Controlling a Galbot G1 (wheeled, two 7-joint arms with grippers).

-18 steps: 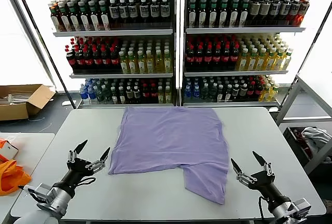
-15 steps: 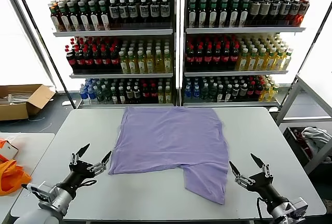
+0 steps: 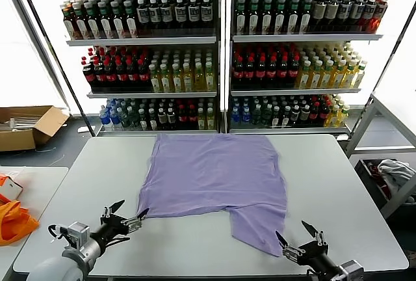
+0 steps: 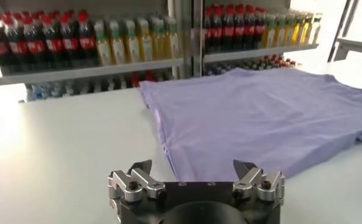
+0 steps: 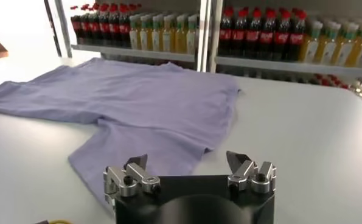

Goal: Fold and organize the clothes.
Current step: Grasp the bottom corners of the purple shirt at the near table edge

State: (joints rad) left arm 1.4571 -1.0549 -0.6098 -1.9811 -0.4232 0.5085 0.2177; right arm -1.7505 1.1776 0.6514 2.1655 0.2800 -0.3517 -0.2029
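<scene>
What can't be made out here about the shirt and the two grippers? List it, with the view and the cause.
- T-shirt: printed front faces the table in every view, so the print is hidden.
- Left gripper: fingertip contact with the shirt's near corner is too small to judge in the head view.
- Right gripper: its arm is cut by the head view's bottom edge.
- Shelf bottles: labels too small.

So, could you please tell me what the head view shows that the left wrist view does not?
Only the head view shows the right hand, open near the T-shirt's near sleeve, plus the cardboard box and orange cloth off to the left. Only the left wrist view shows the left hand from behind, open, facing the shirt's edge. Both show the purple T-shirt spread flat on the white table and the bottle shelves behind.
</scene>
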